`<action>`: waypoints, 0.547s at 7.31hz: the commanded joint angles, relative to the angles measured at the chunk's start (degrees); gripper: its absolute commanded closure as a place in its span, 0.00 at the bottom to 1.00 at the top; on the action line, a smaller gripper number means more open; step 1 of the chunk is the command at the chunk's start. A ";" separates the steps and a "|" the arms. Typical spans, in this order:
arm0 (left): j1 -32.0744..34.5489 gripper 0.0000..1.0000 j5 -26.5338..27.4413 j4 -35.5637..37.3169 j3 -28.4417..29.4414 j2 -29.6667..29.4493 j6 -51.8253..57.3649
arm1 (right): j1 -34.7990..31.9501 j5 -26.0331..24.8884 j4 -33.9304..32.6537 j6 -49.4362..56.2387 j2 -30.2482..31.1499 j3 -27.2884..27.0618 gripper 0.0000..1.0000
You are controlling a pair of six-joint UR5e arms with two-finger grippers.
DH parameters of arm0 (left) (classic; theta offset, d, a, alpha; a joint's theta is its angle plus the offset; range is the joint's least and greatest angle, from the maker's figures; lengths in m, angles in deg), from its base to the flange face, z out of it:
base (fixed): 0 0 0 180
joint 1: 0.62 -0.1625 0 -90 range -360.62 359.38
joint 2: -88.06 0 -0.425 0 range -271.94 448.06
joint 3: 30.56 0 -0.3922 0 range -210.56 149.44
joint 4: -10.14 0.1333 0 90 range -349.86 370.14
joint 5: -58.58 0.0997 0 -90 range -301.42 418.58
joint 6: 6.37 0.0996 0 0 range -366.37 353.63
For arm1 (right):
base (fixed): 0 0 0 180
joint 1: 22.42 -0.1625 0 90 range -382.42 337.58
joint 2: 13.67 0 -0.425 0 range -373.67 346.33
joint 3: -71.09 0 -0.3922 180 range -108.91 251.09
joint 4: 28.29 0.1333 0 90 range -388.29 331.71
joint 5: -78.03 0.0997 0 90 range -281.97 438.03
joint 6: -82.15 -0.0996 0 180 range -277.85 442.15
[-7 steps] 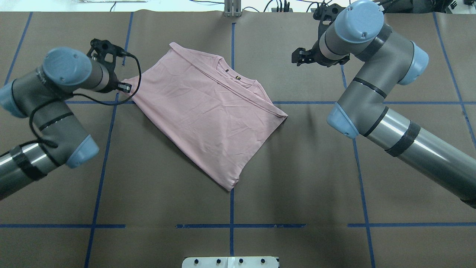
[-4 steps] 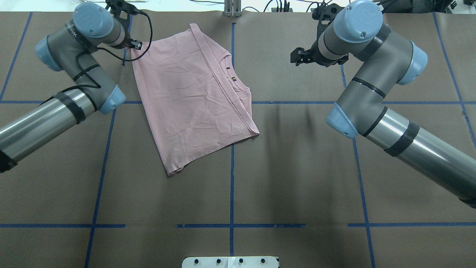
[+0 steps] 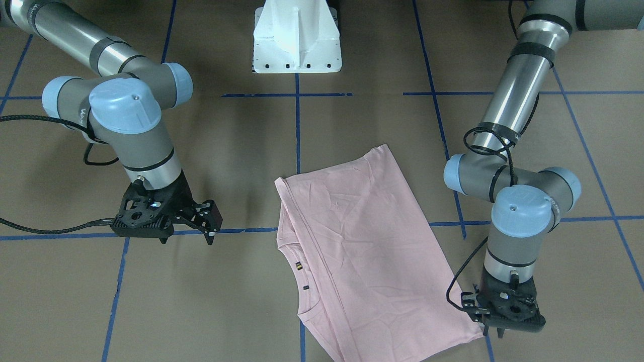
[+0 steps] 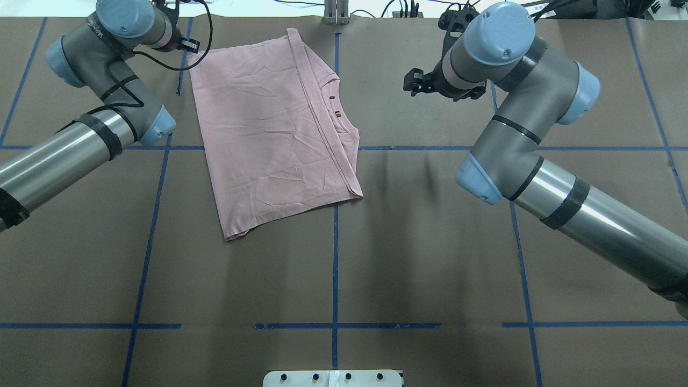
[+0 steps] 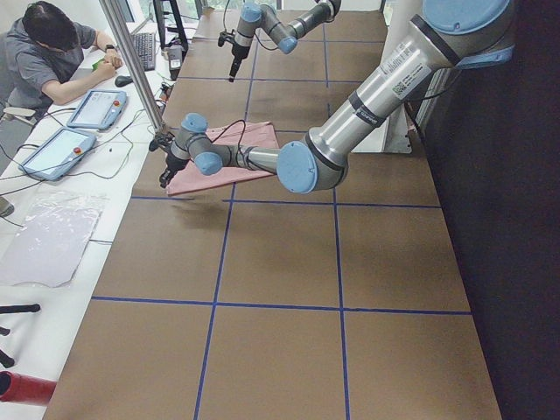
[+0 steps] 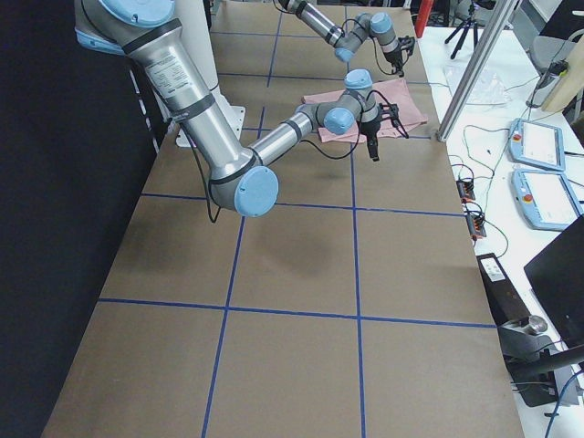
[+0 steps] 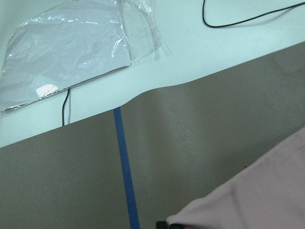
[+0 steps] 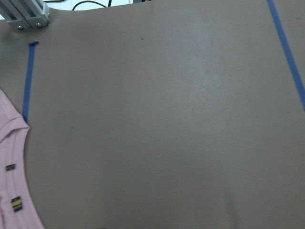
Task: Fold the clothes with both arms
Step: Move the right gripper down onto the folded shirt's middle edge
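The pale pink T-shirt (image 4: 269,134) lies folded and flat, plain side up, on the brown table left of centre, its collar (image 4: 336,107) towards the right arm. It also shows in the front view (image 3: 362,251). My left gripper (image 4: 189,45) is at the shirt's far left corner by the table's far edge, opening to let go of that corner; in the front view (image 3: 492,332) it touches the fabric, and pink cloth (image 7: 267,191) fills the left wrist view's lower right. My right gripper (image 4: 411,86) hangs open and empty above bare table right of the collar, apart from the shirt (image 8: 9,157).
The white pedestal base (image 3: 297,35) stands at the robot's side of the table. An aluminium post (image 4: 336,13) stands at the far edge. Beyond that edge is a white bench with a plastic sheet (image 7: 71,47), cables, tablets and a seated operator (image 5: 52,52).
My left gripper has dragged the shirt's corner towards the far edge, turning the whole shirt and shifting it left. My right gripper has moved slightly left.
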 commanded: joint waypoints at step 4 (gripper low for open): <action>0.77 0.00 -2.74 -0.83 -8.27 5.08 0.82 | 10.88 -0.47 -4.40 -18.42 -7.06 4.34 0.22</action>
